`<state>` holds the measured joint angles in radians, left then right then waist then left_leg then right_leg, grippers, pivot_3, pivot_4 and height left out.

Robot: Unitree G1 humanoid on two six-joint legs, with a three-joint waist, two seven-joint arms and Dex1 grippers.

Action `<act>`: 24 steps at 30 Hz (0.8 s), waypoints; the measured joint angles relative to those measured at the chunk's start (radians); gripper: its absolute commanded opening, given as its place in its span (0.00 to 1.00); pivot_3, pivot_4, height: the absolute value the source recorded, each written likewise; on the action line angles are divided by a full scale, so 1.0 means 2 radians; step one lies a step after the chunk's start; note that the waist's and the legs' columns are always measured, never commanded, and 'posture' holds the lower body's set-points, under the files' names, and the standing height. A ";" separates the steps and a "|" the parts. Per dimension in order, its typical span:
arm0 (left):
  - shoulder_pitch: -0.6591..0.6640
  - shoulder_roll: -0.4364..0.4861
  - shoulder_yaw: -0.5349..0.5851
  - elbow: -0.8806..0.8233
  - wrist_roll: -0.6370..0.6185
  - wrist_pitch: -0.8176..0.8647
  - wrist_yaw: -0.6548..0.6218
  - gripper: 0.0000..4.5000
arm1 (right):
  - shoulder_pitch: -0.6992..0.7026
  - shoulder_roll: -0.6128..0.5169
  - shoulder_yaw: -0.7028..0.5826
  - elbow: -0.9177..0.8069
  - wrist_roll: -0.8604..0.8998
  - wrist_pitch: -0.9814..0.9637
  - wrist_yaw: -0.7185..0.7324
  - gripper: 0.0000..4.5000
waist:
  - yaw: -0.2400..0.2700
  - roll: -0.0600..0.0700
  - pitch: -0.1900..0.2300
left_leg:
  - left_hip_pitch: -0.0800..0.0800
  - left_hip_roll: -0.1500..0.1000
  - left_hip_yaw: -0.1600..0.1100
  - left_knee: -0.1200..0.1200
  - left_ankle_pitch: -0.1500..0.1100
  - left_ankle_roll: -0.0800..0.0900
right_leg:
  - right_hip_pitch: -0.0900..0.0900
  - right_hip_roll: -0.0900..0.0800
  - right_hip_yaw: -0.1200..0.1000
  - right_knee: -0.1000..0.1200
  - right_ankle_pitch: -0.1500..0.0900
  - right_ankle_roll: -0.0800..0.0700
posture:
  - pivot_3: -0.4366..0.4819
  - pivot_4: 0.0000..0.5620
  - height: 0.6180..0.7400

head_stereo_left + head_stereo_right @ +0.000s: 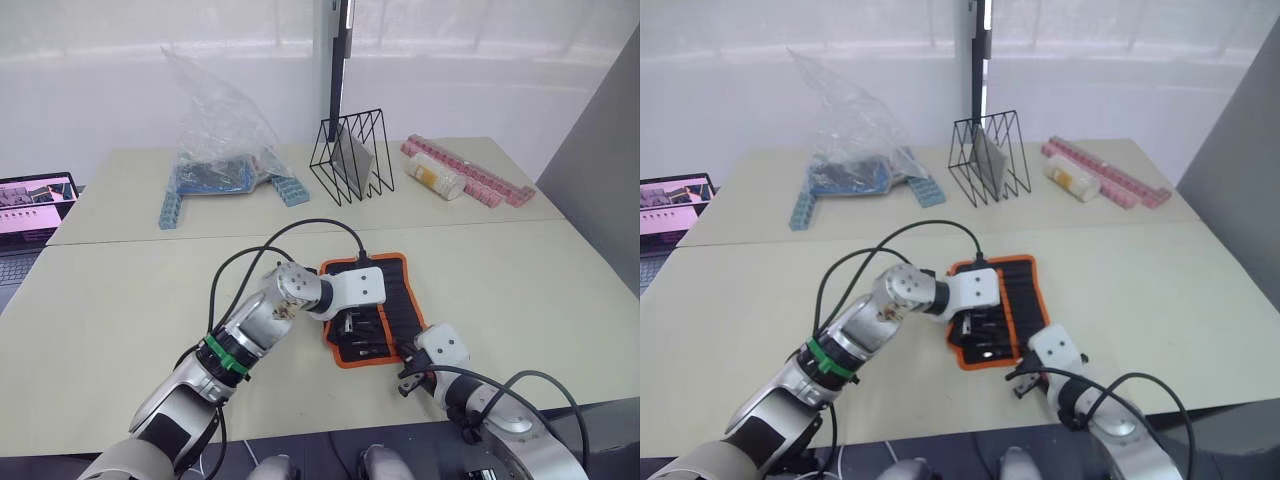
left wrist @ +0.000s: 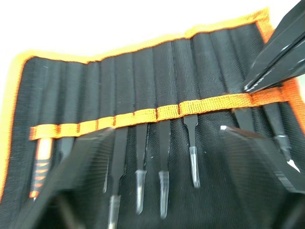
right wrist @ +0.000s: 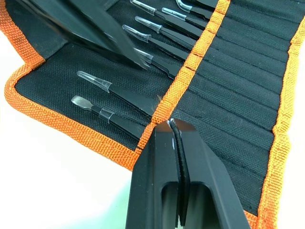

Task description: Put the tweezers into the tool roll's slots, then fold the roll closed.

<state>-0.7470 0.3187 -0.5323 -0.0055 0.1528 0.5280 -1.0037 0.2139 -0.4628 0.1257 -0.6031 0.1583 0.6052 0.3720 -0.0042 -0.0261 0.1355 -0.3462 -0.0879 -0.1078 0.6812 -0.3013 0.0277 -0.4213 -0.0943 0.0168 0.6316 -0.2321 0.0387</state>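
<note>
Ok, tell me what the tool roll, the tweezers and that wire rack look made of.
Tool roll: matte black woven fabric, ribbed weave visible, orange stitched piping.
Tweezers: likely black-coated metal, thin flat shafts, with clear plastic-looking tip caps.
Wire rack: thin black rods, probably painted metal.

Matt woven cloth tool roll (image 2: 157,71), smooth black tweezers (image 2: 165,157) with seemingly clear plastic tips

Two pale beige tables (image 1: 560,290) pushed together, seam running across. Behind: white translucent curtain (image 1: 150,70), daylight diffuse through it; dark vertical post (image 1: 338,60) at centre. Grey panel (image 1: 600,150) at right. Open laptop (image 1: 30,215) at far left edge.
</note>
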 measured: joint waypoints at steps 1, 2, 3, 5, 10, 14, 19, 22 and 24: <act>0.000 0.007 0.003 -0.012 -0.003 0.007 -0.005 0.99 | -0.003 0.000 0.001 0.002 0.000 0.000 0.000 0.00 | -0.002 0.000 0.000 | 0.000 0.000 0.000 0.000 0.000 0.000 | 0.000 0.000 0.000 0.000 0.000 0.000 | 0.48 0.27 0.87; 0.000 0.016 0.007 -0.024 -0.010 0.013 -0.011 0.99 | -0.005 0.001 0.002 0.005 0.000 0.000 0.000 0.00 | -0.003 0.000 0.000 | 0.000 0.000 0.000 0.000 0.000 0.000 | 0.000 0.000 0.000 0.000 0.000 0.000 | 0.48 0.27 0.87; 0.002 0.024 0.013 -0.036 -0.018 0.021 -0.016 0.99 | -0.007 0.002 0.003 0.007 0.000 -0.001 0.001 0.00 | -0.005 0.000 0.000 | 0.000 0.000 0.000 0.000 0.000 0.000 | 0.000 0.000 0.000 0.000 0.000 0.000 | 0.48 0.27 0.87; 0.010 0.043 0.037 -0.062 -0.037 0.033 -0.022 0.99 | -0.013 0.003 0.005 0.013 0.000 -0.002 0.005 0.00 | -0.006 0.000 0.000 | 0.001 0.001 0.000 0.000 0.000 0.000 | 0.000 0.001 0.000 0.000 0.000 -0.001 | 0.48 0.27 0.87; 0.057 0.086 0.118 -0.085 -0.077 0.044 -0.008 0.99 | -0.022 0.003 0.007 0.026 0.001 -0.012 0.017 0.00 | -0.009 0.000 0.000 | 0.002 0.002 0.000 -0.001 0.000 0.001 | 0.000 0.002 0.001 0.001 0.001 -0.001 | 0.48 0.27 0.87; 0.127 0.140 0.203 -0.097 -0.100 0.043 0.008 0.99 | -0.027 -0.002 0.003 0.035 0.002 -0.017 0.032 0.00 | -0.009 0.000 0.000 | 0.004 0.002 0.000 -0.001 -0.001 0.001 | 0.001 0.002 0.001 0.000 0.001 -0.002 | 0.48 0.27 0.87; 0.285 0.175 0.301 -0.157 -0.139 0.041 0.023 0.99 | -0.036 -0.009 -0.004 0.050 0.006 -0.027 0.052 0.00 | -0.007 0.000 0.000 | 0.004 0.002 0.001 -0.002 -0.001 0.002 | 0.001 0.002 0.002 0.000 0.002 -0.003 | 0.48 0.27 0.87; 0.367 0.178 0.358 -0.201 -0.158 0.040 0.036 0.99 | -0.041 -0.015 -0.008 0.060 0.007 -0.030 0.065 0.00 | -0.004 0.000 0.000 | 0.005 0.003 0.001 -0.001 -0.002 0.002 | 0.001 0.002 0.001 -0.001 0.002 -0.003 | 0.48 0.27 0.87; 0.416 0.174 0.396 -0.222 -0.166 0.034 0.047 0.99 | -0.046 -0.020 -0.009 0.068 0.009 -0.035 0.074 0.00 | -0.003 0.000 0.000 | 0.005 0.003 0.001 -0.001 -0.002 0.002 | 0.001 0.002 0.001 -0.001 0.002 -0.003 | 0.48 0.27 0.87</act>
<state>0.0854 0.6671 0.2589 -0.4499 -0.1795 0.5955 -0.9098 0.1222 -0.5033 0.1069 -0.4669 0.1757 0.5347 0.5190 -0.0110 -0.0271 0.1356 -0.3359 -0.0813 -0.1064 0.6782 -0.3046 0.0322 -0.4191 -0.0909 0.0180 0.6288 -0.2279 0.0320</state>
